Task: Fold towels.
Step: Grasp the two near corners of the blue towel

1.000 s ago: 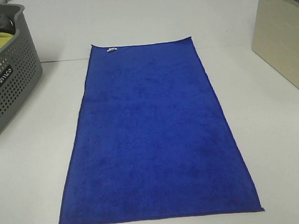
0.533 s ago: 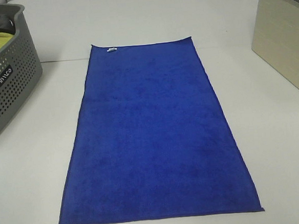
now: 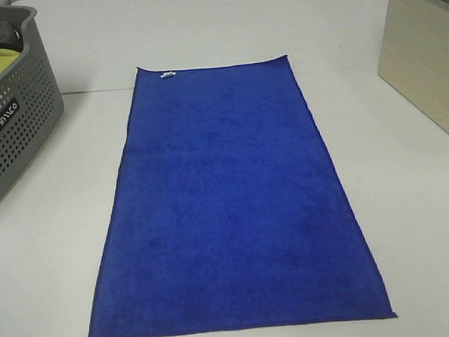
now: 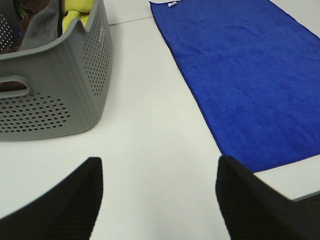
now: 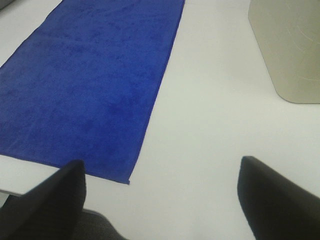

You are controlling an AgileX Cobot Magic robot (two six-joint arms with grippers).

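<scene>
A blue towel [image 3: 230, 199] lies flat and fully spread on the white table, its long side running away from me, with a small white tag [image 3: 167, 74] near its far left corner. It also shows in the left wrist view [image 4: 245, 75] and the right wrist view [image 5: 95, 80]. Neither gripper shows in the exterior high view. My left gripper [image 4: 157, 200] is open and empty above bare table, left of the towel's near end. My right gripper [image 5: 162, 200] is open and empty above bare table, right of the towel's near right corner [image 5: 128, 182].
A grey perforated laundry basket [image 3: 14, 129] with yellow and dark cloths stands at the left; it also shows in the left wrist view [image 4: 55, 85]. A beige bin [image 3: 425, 54] stands at the right, seen too in the right wrist view [image 5: 287, 45].
</scene>
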